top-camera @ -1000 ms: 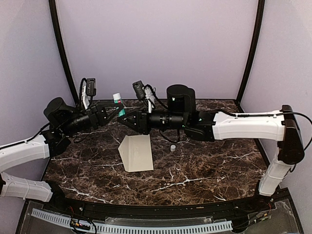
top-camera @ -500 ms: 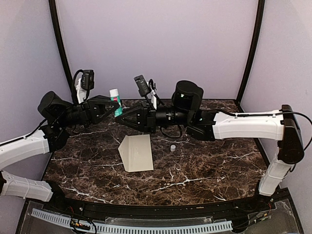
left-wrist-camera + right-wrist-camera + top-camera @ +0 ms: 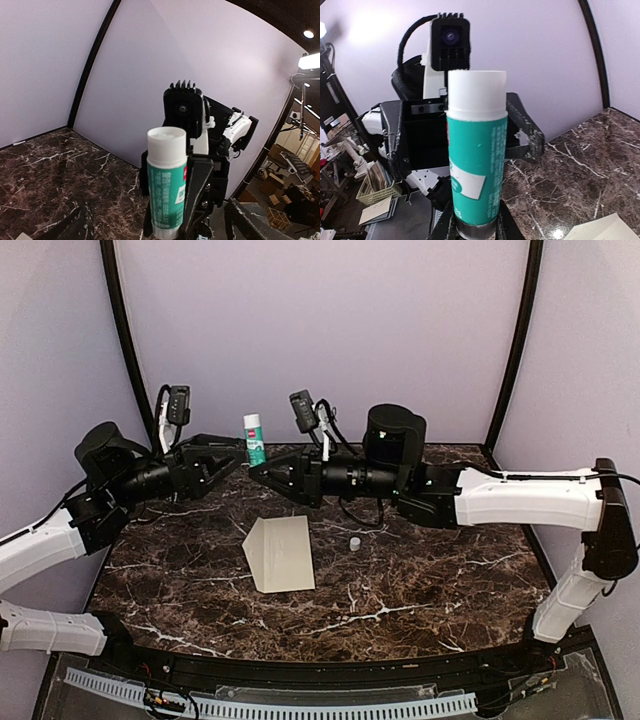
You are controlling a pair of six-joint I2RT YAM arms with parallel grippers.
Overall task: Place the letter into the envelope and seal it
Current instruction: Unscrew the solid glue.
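A teal glue stick (image 3: 255, 438) with a white top stands upright in the air above the back of the table. My right gripper (image 3: 259, 469) is shut on its base; the right wrist view shows the stick (image 3: 476, 160) rising from between the fingers. My left gripper (image 3: 238, 456) faces it from the left with its jaws spread wide, and the stick (image 3: 167, 185) stands just in front of them, untouched. The cream envelope (image 3: 280, 553) lies flat on the table below, its flap pointing left. The letter is hidden.
A small whitish cap (image 3: 354, 542) stands on the dark marble table (image 3: 420, 580) right of the envelope. Purple walls and black corner posts close in the back and sides. Both arms reach over the table's back half.
My left gripper has let go of the glue stick and opened wide. The right gripper now holds the stick alone and has carried it slightly right.
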